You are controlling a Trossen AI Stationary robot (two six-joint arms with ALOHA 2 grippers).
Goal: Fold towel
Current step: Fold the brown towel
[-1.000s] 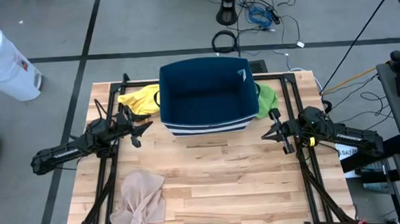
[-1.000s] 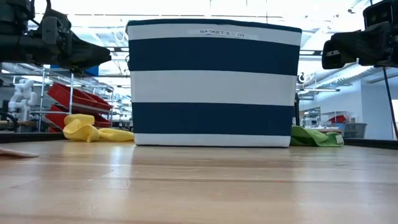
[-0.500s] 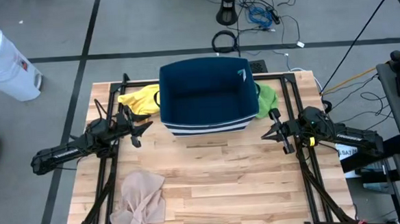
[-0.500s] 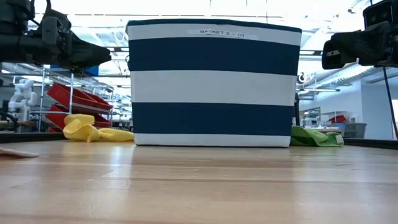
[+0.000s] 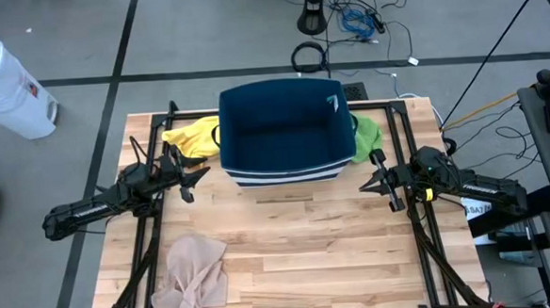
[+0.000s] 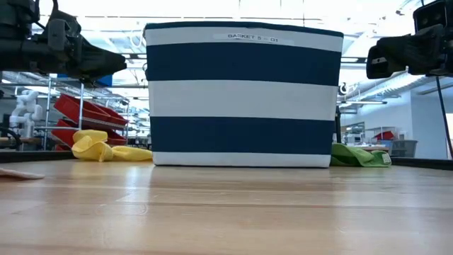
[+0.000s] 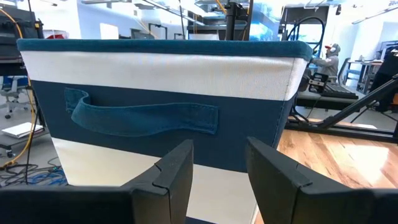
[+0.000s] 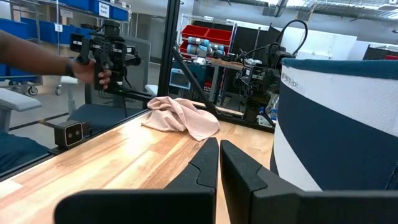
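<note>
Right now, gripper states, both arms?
Left gripper: open, holding nothing, facing the navy-and-white striped fabric basket.
Right gripper: shut, holding nothing, beside the same basket.

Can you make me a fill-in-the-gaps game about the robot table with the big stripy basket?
1. The stripy basket is white and ____.
2. The towel lying beside the basket on the left arm's side is ____.
3. The towel on the basket's other side is ____.
4. The right gripper's fingers are ____.

Missing words: blue; yellow; green; shut
</note>
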